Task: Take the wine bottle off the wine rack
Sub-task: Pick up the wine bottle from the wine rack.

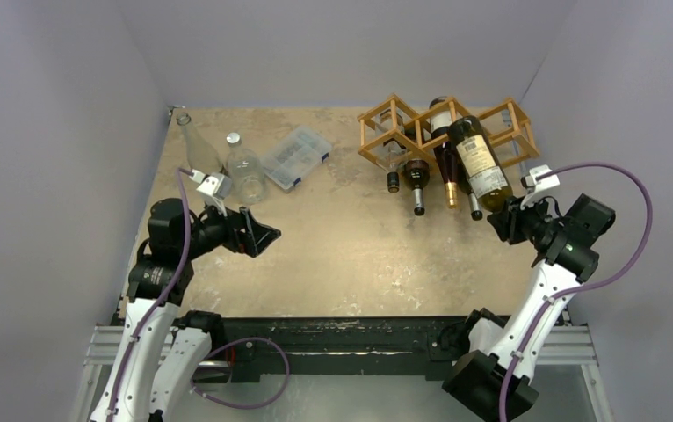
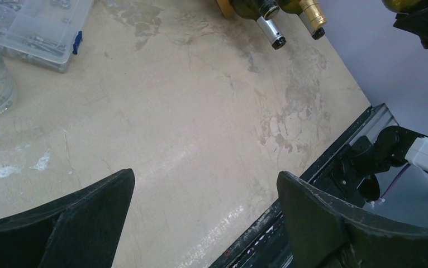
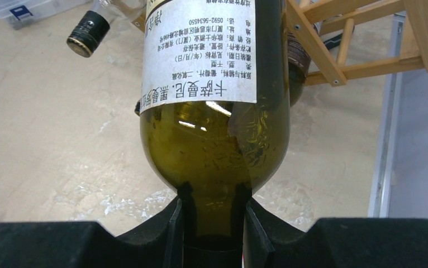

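Your right hand (image 3: pixel 212 226) pinches the neck of the green wine bottle (image 3: pixel 214 139). Its labelled body is held up in the air above the front of the wooden wine rack (image 1: pixel 392 132). Your left hand (image 2: pixel 205 181) hovers spread wide above the worktop (image 2: pixel 200 100), well left of the rack.

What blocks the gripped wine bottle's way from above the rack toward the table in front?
Nothing visible. The right gripper holds the wine bottle by its neck; the table near it is bare, and the other bottles lie left of it.
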Robot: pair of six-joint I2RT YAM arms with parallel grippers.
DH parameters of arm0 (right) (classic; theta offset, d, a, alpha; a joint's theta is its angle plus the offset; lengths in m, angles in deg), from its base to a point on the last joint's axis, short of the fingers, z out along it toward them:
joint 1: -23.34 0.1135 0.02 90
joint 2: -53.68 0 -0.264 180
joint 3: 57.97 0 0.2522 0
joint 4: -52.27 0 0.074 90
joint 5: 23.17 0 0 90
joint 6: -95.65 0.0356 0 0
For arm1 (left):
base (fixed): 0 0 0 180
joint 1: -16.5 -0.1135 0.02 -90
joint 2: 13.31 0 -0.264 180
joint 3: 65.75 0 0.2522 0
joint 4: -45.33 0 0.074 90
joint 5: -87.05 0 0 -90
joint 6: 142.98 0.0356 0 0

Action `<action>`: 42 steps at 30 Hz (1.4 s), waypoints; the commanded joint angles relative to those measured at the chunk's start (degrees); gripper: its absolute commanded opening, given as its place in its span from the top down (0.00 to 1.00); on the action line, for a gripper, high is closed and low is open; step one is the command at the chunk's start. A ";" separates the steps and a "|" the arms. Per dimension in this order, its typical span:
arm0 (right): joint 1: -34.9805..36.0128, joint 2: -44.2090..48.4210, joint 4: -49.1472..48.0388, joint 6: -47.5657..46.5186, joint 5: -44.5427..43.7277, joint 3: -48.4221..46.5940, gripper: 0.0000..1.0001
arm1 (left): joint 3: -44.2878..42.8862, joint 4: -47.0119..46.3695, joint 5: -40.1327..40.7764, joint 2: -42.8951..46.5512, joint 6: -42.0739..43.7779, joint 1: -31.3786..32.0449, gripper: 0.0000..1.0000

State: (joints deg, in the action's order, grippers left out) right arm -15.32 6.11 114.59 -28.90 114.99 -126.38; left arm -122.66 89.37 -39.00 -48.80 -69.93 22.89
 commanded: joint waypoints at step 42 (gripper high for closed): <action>33.43 -13.22 20.59 -32.46 5.97 -7.68 1.00 | 5.02 -22.54 -15.13 -4.13 -9.74 1.92 0.00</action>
State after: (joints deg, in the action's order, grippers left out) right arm 15.11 -5.78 132.95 -53.70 117.88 -132.70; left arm -117.24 71.76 -53.19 -52.69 -77.91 23.05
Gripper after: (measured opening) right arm 0.372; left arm 0.998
